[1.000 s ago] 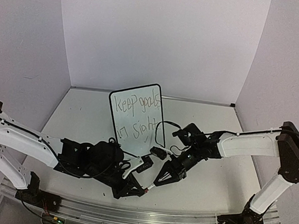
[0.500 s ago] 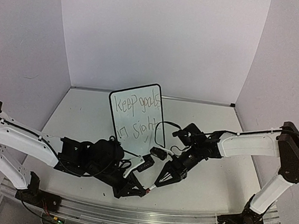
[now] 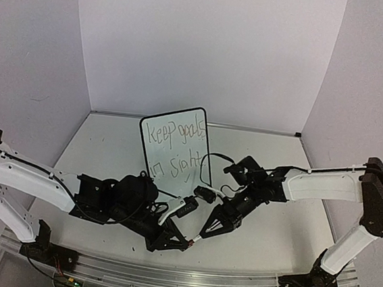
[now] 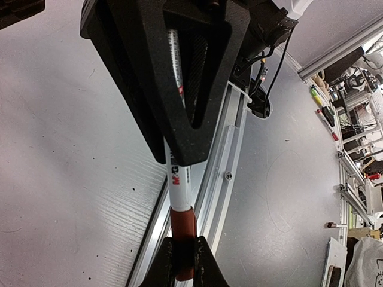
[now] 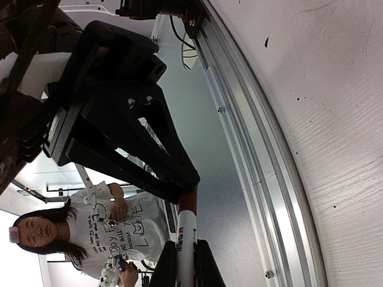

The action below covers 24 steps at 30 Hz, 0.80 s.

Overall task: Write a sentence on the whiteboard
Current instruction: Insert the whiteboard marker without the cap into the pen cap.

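The whiteboard (image 3: 187, 119) stands upright at the middle back of the table, and the sentence (image 3: 175, 149) "Keep goals in sight" runs across it in two lines. In front of it both grippers meet tip to tip, low over the table's front. My left gripper (image 4: 184, 263) is shut on the red cap (image 4: 182, 224) of a white marker (image 4: 178, 185). My right gripper (image 5: 185, 263) is shut on the marker's white barrel (image 5: 186, 230), with the red cap (image 5: 188, 199) just beyond its tips. In the top view the marker (image 3: 197, 239) spans the left gripper (image 3: 185, 243) and right gripper (image 3: 202, 235).
An aluminium rail (image 3: 165, 277) runs along the table's front edge just below the grippers. White walls close in the back and both sides. Black cables (image 3: 210, 162) loop beside the whiteboard's right edge. A person (image 5: 90, 230) sits beyond the table front.
The left arm has shifted slightly to the right and its wrist has turned a little. Both grips on the marker are as before, and the whiteboard has not moved.
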Each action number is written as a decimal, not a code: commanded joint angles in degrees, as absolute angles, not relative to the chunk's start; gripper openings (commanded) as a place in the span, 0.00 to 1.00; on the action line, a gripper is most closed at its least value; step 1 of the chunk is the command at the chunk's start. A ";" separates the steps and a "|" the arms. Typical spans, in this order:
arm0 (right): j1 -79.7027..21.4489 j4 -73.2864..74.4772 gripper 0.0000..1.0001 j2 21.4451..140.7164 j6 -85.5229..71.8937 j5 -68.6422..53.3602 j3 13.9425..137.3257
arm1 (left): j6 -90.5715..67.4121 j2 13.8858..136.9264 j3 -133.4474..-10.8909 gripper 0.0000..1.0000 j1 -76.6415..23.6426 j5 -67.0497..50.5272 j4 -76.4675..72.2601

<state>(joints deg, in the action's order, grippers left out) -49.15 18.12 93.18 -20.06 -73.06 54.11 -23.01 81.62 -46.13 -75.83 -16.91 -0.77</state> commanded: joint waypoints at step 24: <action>-52.10 15.72 0.00 89.53 -17.83 -78.64 56.60 | -21.80 84.76 -53.54 0.00 -72.12 -18.14 -20.42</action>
